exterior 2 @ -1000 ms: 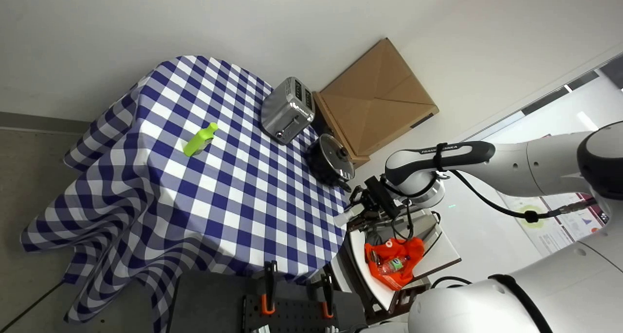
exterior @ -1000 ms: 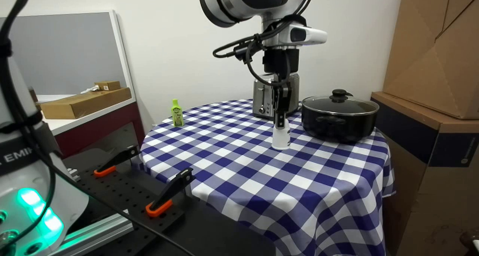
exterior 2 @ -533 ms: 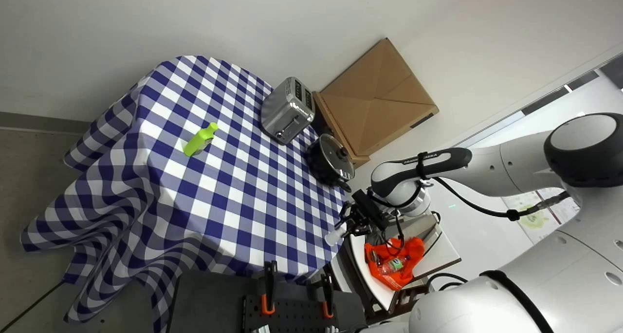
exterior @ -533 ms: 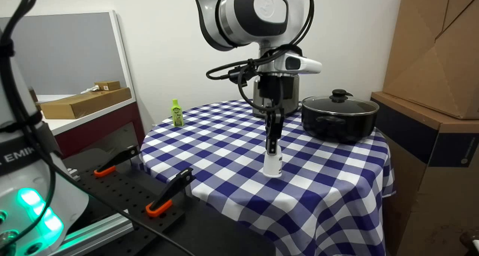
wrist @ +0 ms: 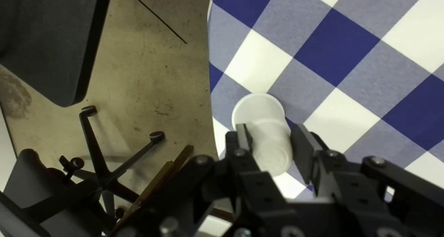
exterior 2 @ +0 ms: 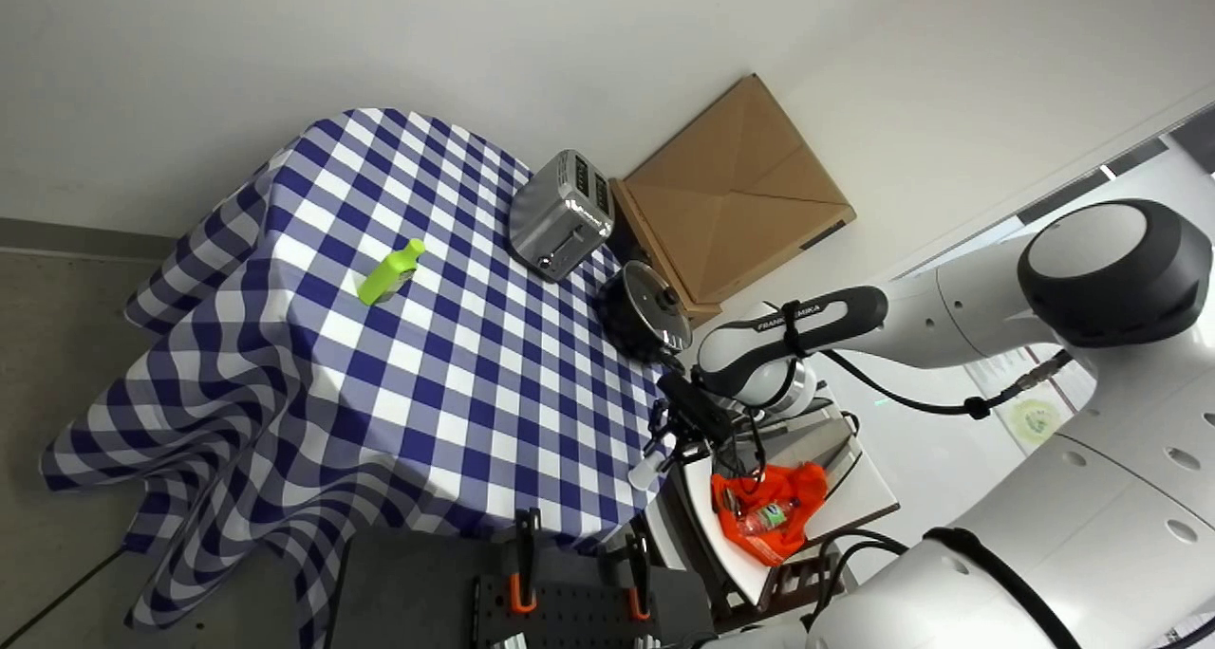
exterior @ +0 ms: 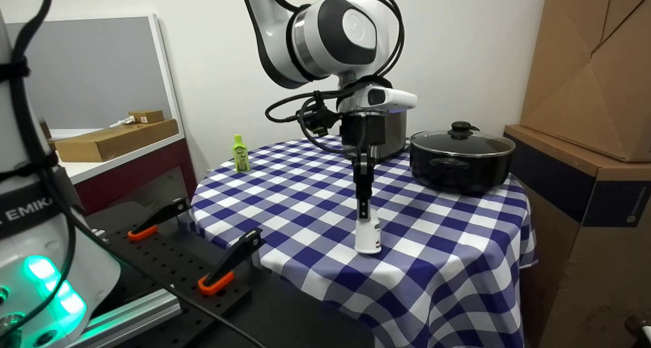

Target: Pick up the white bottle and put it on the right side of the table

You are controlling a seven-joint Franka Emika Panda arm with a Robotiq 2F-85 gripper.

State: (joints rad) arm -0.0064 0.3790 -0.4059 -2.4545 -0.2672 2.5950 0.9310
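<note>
Where the white bottle was: upright, its foot on or very nearly on the checked tablecloth, just beside the edge of the tabletop that lay to the right in an exterior view.

Gripper: closed about the bottle's upper part, as best the wrist view told, with fingers on either side; their exact contact was hard to make out.

Last second's shift: gripper and bottle had travelled together, lower and away from the lidded black pot, following that right edge.

Meaning for the task: the carry looked nearly finished, as this edge seemed the wanted side; releasing and lifting clear probably remained.

Wrist view: bare floor and a wheeled chair base showed beyond a thin margin of cloth, so a knock at release might have tipped the bottle off; neither exterior view made that margin so plain.

Bottle's print: dark marks visible in an exterior view, not seen in the wrist view.

Toaster: wholly visible in an exterior view, partly covered where the robot arm stood in front of it.
</note>
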